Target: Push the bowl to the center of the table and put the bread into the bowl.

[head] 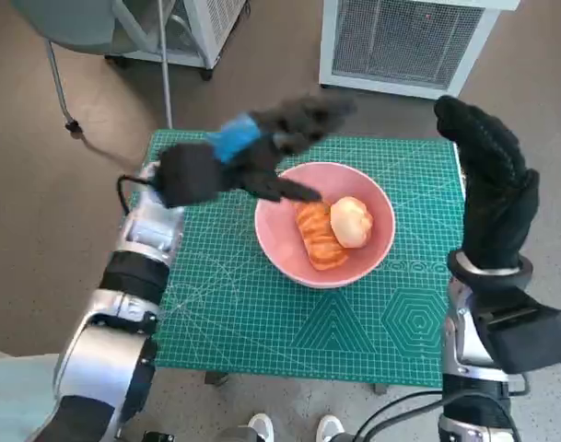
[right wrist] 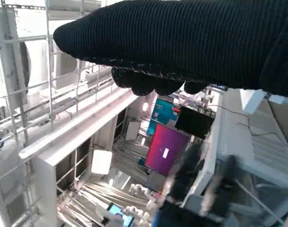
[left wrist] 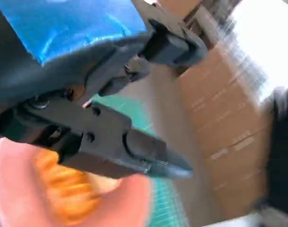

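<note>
Two bread pieces (head: 333, 230) lie in the pink bowl (head: 282, 241) near the table (head: 225, 304) centre. The left hand (head: 248, 152), motion-blurred, hovers above the bowl's rim, fingers spread, empty. The right hand (head: 487, 180) is raised at the table's edge; its fingers are loosely extended, holding nothing.

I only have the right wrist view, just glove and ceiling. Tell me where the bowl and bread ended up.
Observer: The round pink bowl sits near the middle of the green cutting mat.
Operator: Report the bread.
Observer: Two pieces lie inside the bowl: an orange ridged bread and a pale round bun.
Operator: Give me the left hand.
Observer: The blue-taped left hand is above the bowl's far-left rim, fingers spread, holding nothing.
Operator: And the right hand.
Observer: The gloved right hand is raised over the table's right edge, empty.
</note>
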`<state>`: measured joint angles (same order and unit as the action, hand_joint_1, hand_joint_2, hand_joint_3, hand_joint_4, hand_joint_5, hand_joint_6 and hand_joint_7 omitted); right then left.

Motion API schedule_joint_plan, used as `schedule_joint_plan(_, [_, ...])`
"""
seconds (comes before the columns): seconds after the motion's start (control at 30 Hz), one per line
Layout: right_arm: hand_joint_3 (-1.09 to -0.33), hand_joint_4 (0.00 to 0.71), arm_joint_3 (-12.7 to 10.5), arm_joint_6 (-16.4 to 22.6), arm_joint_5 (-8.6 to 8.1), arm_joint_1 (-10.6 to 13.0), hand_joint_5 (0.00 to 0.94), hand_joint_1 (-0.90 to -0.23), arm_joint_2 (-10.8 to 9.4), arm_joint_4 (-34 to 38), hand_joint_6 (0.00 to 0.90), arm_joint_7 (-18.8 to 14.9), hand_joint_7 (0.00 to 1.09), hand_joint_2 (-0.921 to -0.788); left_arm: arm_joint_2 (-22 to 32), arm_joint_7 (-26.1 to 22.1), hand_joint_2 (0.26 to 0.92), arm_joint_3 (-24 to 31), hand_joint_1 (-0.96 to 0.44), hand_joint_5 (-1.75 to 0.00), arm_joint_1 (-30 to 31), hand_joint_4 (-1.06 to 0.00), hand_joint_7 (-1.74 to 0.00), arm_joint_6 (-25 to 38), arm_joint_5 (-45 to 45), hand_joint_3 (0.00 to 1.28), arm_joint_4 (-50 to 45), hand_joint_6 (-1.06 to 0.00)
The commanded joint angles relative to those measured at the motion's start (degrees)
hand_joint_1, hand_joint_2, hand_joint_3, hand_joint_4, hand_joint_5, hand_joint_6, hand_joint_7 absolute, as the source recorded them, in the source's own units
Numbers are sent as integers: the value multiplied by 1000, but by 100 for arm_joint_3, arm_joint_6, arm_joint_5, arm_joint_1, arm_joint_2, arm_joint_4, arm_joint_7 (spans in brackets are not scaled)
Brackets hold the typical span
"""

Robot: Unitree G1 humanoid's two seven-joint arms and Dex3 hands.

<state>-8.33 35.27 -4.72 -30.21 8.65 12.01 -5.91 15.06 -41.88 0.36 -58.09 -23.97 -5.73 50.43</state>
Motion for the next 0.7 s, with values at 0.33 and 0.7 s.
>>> schedule_joint_plan(0.33, [-787, 347, 30, -249, -5, -487, 19, -531, -12, 90, 2, 64, 675, -921, -854, 1961, 907, 1038, -368, -7, 1119, -243, -54, -1263, -499, 29, -823, -349])
schedule_joint_plan(0.7, [-785, 340, 67, -219, 49, -634, 14, -534, -9, 253, 0, 58, 692, -921, -801, 2287, 921, 722, -293, -1, 1766, -231, -13, -963, -261, 55, -1891, -309])
